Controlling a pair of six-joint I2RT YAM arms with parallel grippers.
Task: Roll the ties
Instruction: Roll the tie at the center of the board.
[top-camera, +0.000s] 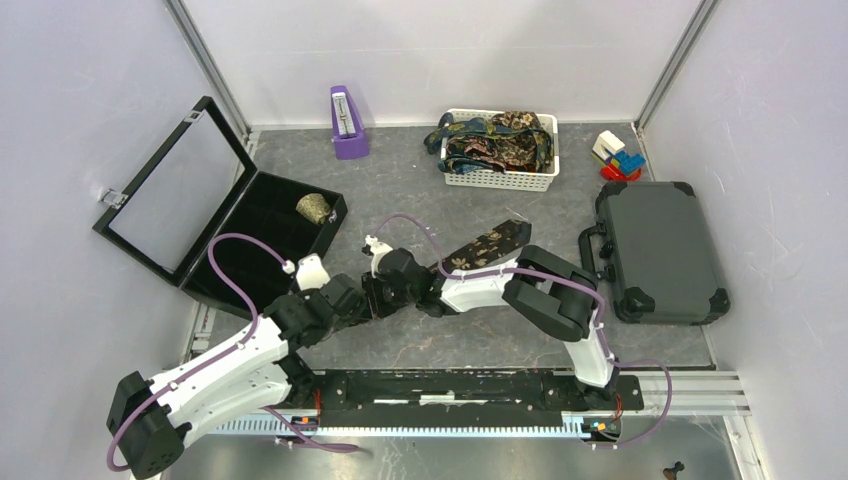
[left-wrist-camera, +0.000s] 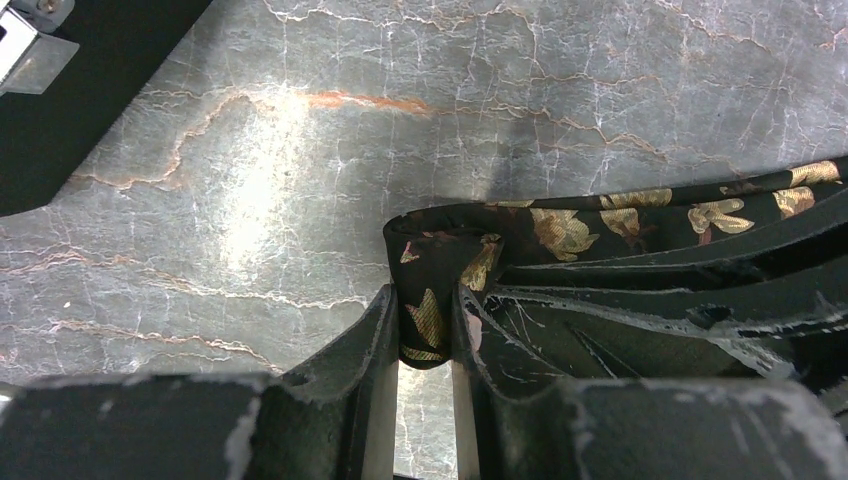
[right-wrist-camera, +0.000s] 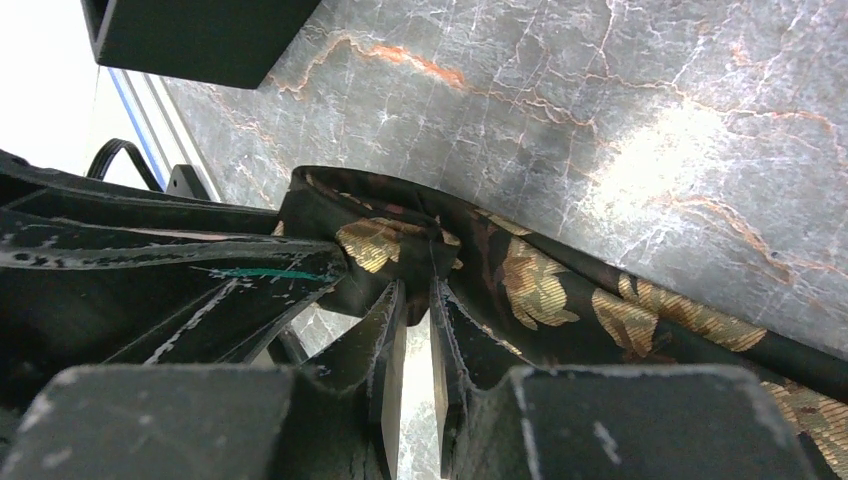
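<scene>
**Two grippers clamped on one end of a black tie**

Both arms meet near the middle of the table (top-camera: 420, 195). The left gripper (left-wrist-camera: 424, 325) is clamped on the folded end of a black tie (top-camera: 490, 245) printed with gold flowers. The cloth is pinched between its two fingers and curls over just above them. The right gripper (right-wrist-camera: 414, 305) is clamped on the same tie just beside it, its fingers nearly together with a thin fold of cloth nipped at the tips. The two grippers are so close that each one's fingers show in the other's wrist view.

From the grippers the tie runs across the grey marbled table toward the far right. Its other end lies free, near the handle of a grey case (top-camera: 660, 250).

More ties (top-camera: 495, 140) are heaped in a white basket (top-camera: 500, 181) at the back of the table. On the left, an open black box (top-camera: 262, 215) holds one rolled tie (top-camera: 314, 208) in a far compartment. A purple object (top-camera: 347, 125) stands at the back, left of the basket and apart from it. Some toy blocks (top-camera: 618, 157) sit in the far right corner, behind the grey case.
</scene>
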